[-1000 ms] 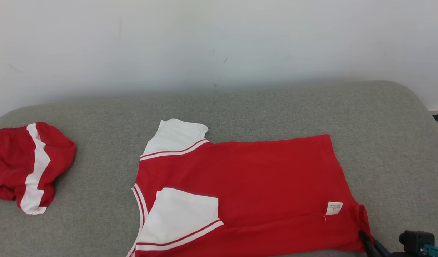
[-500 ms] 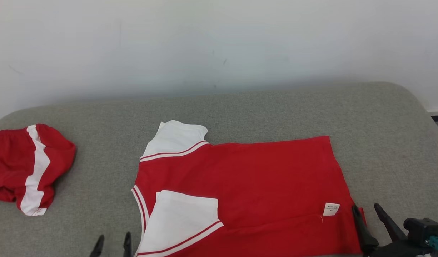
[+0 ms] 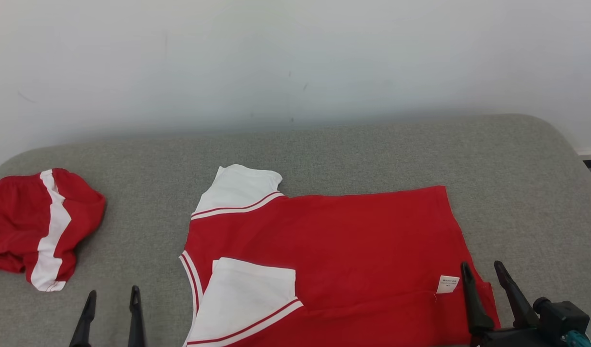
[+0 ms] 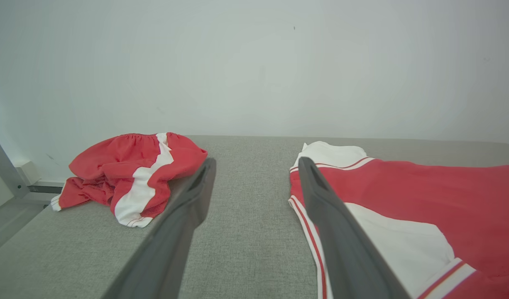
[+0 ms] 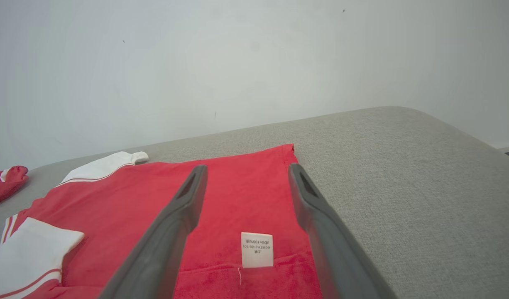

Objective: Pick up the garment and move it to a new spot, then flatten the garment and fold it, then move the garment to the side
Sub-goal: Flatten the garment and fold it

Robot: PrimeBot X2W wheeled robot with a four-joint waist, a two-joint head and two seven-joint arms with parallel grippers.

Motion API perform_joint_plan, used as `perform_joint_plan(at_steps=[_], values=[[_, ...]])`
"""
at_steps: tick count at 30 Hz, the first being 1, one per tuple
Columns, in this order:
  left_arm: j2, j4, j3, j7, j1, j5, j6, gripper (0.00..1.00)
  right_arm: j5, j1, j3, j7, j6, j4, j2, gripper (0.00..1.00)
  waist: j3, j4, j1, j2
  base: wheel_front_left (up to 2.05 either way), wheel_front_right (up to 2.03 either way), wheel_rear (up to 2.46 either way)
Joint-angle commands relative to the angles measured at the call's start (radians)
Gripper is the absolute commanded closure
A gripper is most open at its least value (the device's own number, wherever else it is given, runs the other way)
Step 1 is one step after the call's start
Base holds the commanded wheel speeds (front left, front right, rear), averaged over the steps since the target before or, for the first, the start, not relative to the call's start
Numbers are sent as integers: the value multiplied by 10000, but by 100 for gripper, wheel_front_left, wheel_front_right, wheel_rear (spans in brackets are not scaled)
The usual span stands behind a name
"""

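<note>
The garment is a red shirt with white sleeves, lying flat on the grey padded surface with its lower edge folded over and a white label showing. My left gripper stands open over bare surface just left of the shirt's neckline, nothing between its fingers. In the left wrist view the left gripper frames grey fabric, with the garment to its right. My right gripper stands open above the shirt's right hem corner. In the right wrist view the right gripper straddles the label on the garment.
A crumpled pair of red shorts with a white stripe lies at the far left of the surface; the shorts sit left of my left fingers. A pale wall rises behind. The surface's rounded right edge drops off at the far right.
Both grippers have gone from shut to open. The right one let go of the shirt's hem corner and rose. The left one came up into view at the lower left.
</note>
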Motion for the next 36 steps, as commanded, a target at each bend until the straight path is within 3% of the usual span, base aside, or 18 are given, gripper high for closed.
perform_joint_plan(at_steps=[1,11,21,28,36], values=[[-71,-96,195,-30,202,173,-102,0,-160,128,-47,-87,-24,-152,137,0,11,-5,0,1,0,0,0],[-655,-156,1039,-31,557,979,-855,0,-911,439,-330,-136,-24,-1062,720,0,87,-5,0,1,0,0,0],[-946,112,1686,-31,491,1393,-1427,0,-1084,142,-333,-138,-24,-582,634,0,219,-180,0,1,0,0,0],[-243,923,1538,25,-1123,1359,-1950,0,-901,-1432,-525,-139,-24,402,237,0,732,-443,0,1,0,0,0],[998,1863,684,1219,-4474,699,-2201,0,-861,-3913,-327,231,-24,2095,-151,0,1961,-814,0,1,0,0,0]])
